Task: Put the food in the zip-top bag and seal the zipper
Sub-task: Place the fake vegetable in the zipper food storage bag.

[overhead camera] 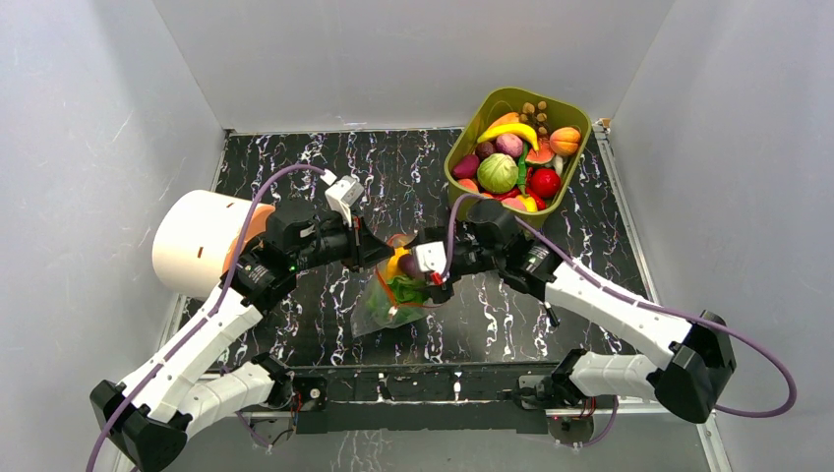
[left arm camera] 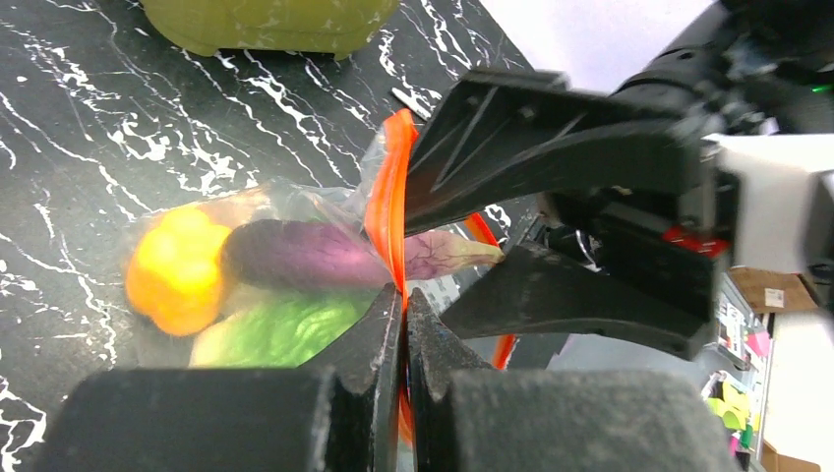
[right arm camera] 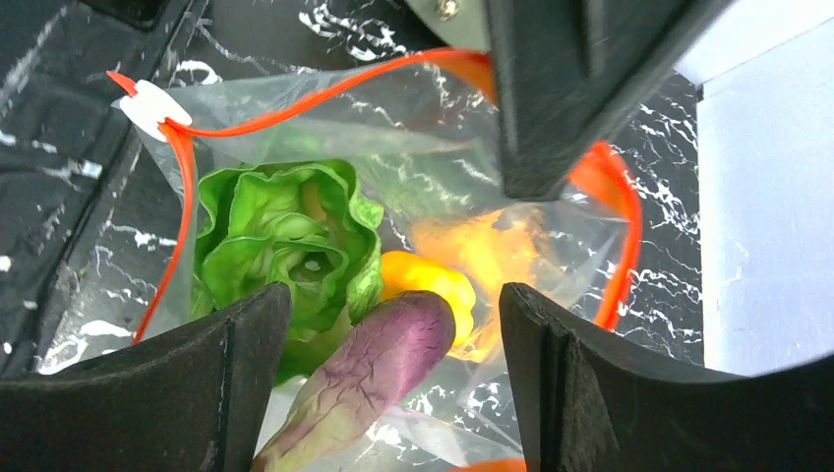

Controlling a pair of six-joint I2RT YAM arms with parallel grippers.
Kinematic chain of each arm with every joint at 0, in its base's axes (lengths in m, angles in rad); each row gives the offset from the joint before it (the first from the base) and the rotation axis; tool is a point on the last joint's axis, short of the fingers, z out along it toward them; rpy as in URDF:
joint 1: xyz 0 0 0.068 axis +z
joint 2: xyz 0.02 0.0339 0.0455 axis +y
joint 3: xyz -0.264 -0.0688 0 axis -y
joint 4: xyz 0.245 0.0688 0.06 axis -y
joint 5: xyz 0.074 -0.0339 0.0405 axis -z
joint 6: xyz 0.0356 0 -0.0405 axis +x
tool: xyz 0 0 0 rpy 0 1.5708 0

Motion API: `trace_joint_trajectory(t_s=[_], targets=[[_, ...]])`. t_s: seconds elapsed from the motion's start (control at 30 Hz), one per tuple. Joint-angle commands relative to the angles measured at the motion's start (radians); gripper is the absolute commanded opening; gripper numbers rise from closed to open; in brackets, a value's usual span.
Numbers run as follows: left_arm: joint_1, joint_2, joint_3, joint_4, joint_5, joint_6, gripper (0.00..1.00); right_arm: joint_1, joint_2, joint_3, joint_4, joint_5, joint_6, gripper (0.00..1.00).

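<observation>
- The crinkly clear plastic zip-top bag [right arm camera: 443, 177] is thin, glossy film, creased and catching glints.
- Its thin orange-red zipper strip [right arm camera: 295, 101] is smooth plastic; the small white slider tab [right arm camera: 155, 106] looks matt.
- The green leafy toy lettuce [right arm camera: 285, 236] is shiny, ruffled plastic. The purple toy eggplant [right arm camera: 379, 364] is duller, with fine veins. The yellow-orange toy pepper [left arm camera: 177, 265] looks smooth.
- The fingers [right arm camera: 590, 393] of the right gripper [right arm camera: 393, 295] are matt black plastic; those of the left gripper [left arm camera: 404, 292] look grainy.
- The black, white-veined tabletop [overhead camera: 393, 167] is glossy.
- The olive-green plastic tub [overhead camera: 580, 116] is smooth with a soft sheen.

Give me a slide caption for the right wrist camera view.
Open right claw straddles an eggplant at the clear bag's mouth; lettuce and yellow pepper inside, zipper open.
</observation>
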Motion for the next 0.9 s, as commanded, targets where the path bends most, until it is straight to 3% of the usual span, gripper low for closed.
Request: trace_joint_trajectory(t_s=[0.0,0.1,0.23,0.33,0.47,0.6,0.87], targets=[[-0.002,-0.027,0.002,-0.001,-0.06,0.035,0.0,0.004,-0.061,0.089,0.075,0.008,0.225,0.76],[-0.002,-0.03,-0.007,-0.009,-0.074,0.053,0.0,0.004,-0.101,0.097,0.187,0.059,0.42,0.76],[-0.002,-0.04,-0.028,0.009,-0.088,0.047,0.0,0.004,-0.148,0.075,0.408,0.245,0.785,0.71],[-0.002,-0.045,-0.044,0.028,-0.087,0.041,0.0,0.003,-0.128,0.125,0.39,0.429,0.943,0.67],[-0.003,-0.042,-0.047,0.019,-0.091,0.047,0.0,0.002,-0.052,0.246,0.206,0.709,1.0,0.67],[-0.002,-0.045,-0.049,0.014,-0.073,0.044,0.0,-0.009,0.035,0.322,0.092,0.867,1.0,0.65],[-0.003,-0.088,-0.097,0.056,-0.025,0.067,0.0,-0.172,0.199,0.411,-0.036,0.899,1.033,0.56]])
